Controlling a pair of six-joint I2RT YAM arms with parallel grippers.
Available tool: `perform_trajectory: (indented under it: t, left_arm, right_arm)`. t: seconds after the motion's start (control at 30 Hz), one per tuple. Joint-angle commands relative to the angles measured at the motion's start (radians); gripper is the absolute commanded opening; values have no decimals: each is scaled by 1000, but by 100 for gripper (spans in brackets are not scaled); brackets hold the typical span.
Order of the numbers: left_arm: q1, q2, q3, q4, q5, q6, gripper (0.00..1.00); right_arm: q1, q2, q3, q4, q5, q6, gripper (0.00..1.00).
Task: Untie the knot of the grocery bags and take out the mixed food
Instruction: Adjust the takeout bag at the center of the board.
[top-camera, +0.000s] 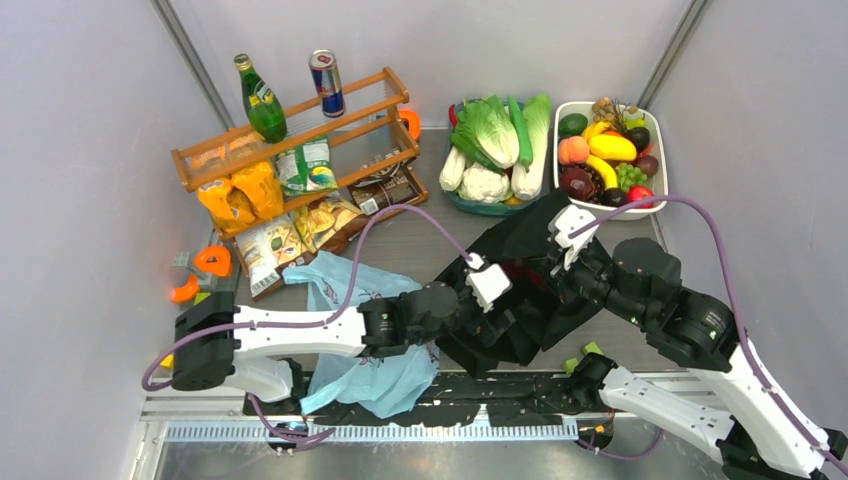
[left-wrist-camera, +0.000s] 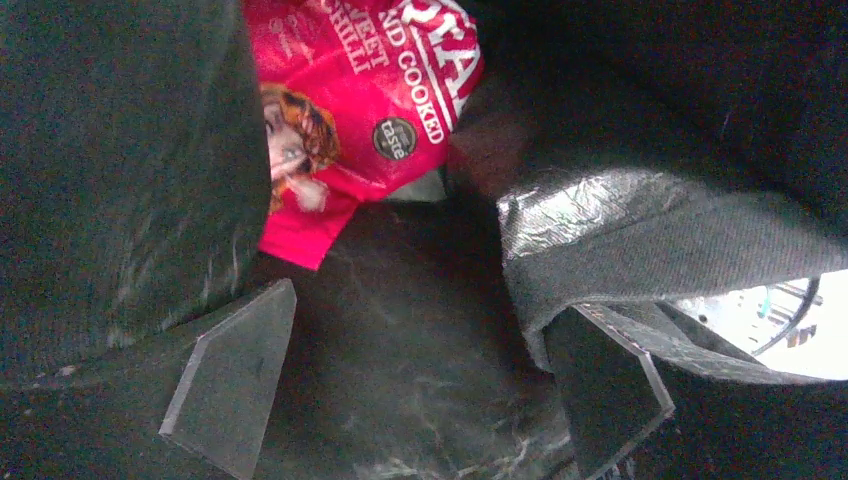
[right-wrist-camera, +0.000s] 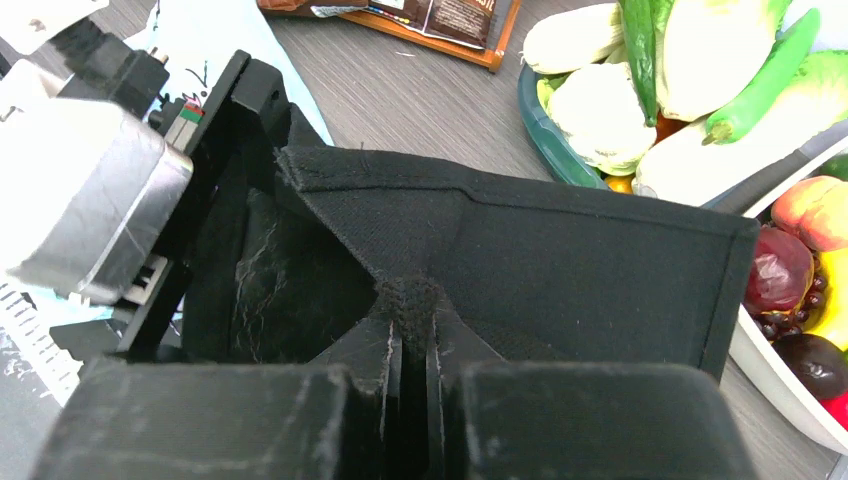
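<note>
The black fabric tote (top-camera: 520, 290) lies mid-table with its mouth held apart. My left gripper (left-wrist-camera: 420, 385) is inside it and open, nothing between its clear fingers (left-wrist-camera: 235, 375). Ahead of them a shiny pink-red snack packet (left-wrist-camera: 360, 110) lies against the tote's dark lining. My right gripper (right-wrist-camera: 410, 330) is shut on the tote's rim (right-wrist-camera: 410, 295), pinching a fold of black fabric. From above, the left gripper (top-camera: 505, 318) is sunk into the tote and the right gripper (top-camera: 545, 272) sits at its far edge. The light-blue plastic bag (top-camera: 370, 340) lies under the left arm. No knot shows.
A wooden rack (top-camera: 300, 130) at the back left carries a green bottle (top-camera: 262, 100) and a drink can (top-camera: 327, 83), with crisp packs (top-camera: 270, 235) beneath. A teal tray of vegetables (top-camera: 495, 150) and a white fruit tray (top-camera: 610, 150) stand behind the tote.
</note>
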Motion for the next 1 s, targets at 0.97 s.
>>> perform_trajectory:
  t: [0.97]
  left_arm:
    - [194, -159, -166, 196, 584, -122, 95]
  right_arm:
    - [16, -45, 101, -69, -11, -9, 5]
